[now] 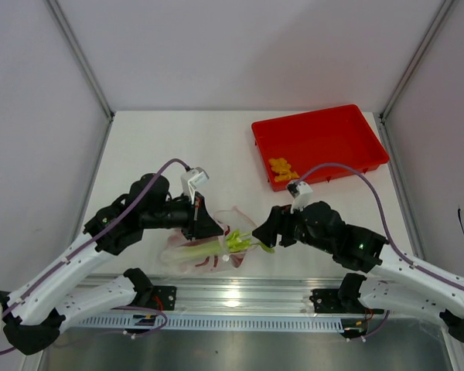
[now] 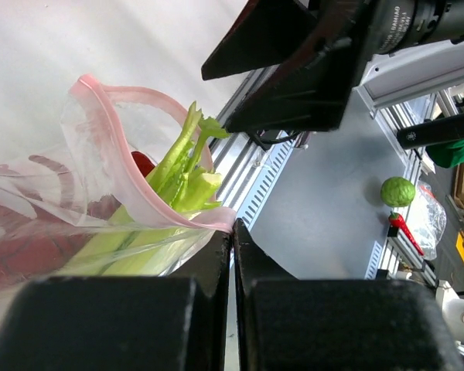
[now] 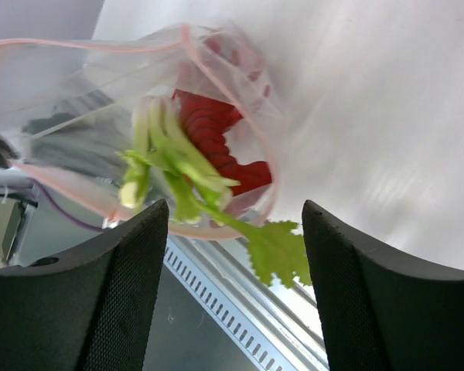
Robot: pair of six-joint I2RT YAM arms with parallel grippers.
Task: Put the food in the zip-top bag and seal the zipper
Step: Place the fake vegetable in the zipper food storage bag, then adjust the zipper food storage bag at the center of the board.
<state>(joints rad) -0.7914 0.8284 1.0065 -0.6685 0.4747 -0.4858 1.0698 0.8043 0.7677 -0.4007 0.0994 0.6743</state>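
The clear zip-top bag (image 1: 192,253) lies at the table's near edge, its mouth facing right. The pale-green stalk (image 1: 216,248) lies inside it, and its leafy tip (image 3: 278,251) pokes out past the pinkish zipper (image 3: 216,77). The dark red spiky piece (image 3: 224,143) is inside the bag behind the stalk. My left gripper (image 2: 233,226) is shut on the zipper rim (image 2: 216,219) and holds the mouth up. My right gripper (image 3: 236,255) is open and empty just in front of the mouth, its fingers (image 3: 371,294) either side of the leaf. The yellow-orange pieces (image 1: 280,168) lie in the red tray.
The red tray (image 1: 332,127) stands at the back right of the table. The metal rail (image 1: 240,290) runs along the near edge right below the bag. A green fruit (image 2: 398,191) lies off the table.
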